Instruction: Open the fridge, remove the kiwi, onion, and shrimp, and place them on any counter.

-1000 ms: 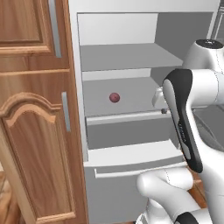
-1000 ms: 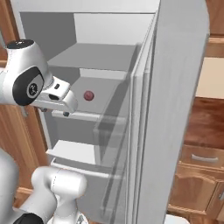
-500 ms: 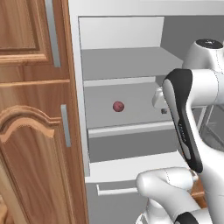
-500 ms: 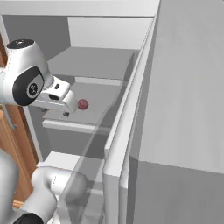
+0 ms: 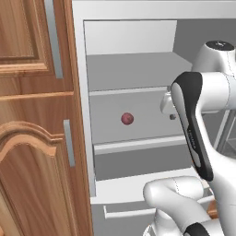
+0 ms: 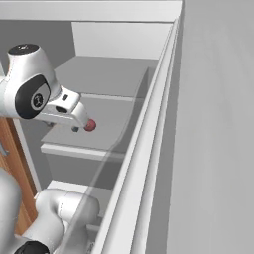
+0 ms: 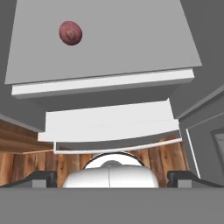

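The fridge (image 5: 129,39) stands open, its door (image 6: 213,124) swung out on the right. The onion (image 5: 127,119), a reddish-purple ball, lies alone on the middle shelf (image 6: 90,125). My gripper (image 5: 171,116) hovers over the right part of that shelf, a little right of the onion and apart from it (image 6: 75,128). In the hand view the fingertips (image 7: 41,177) stand wide apart with nothing between them, and the onion (image 7: 70,33) sits far off at the upper left. The kiwi, the shrimp and the counter are out of view.
A brown wooden cabinet (image 5: 37,147) with grey bar handles (image 5: 68,143) borders the fridge on the left. Below the onion's shelf is another shelf and the white bottom drawer (image 7: 109,127). The upper shelf (image 5: 133,69) is bare.
The whole picture has shifted and grown: the cameras have come closer to the fridge. The onion stays in its place on the shelf. The gripper remains open.
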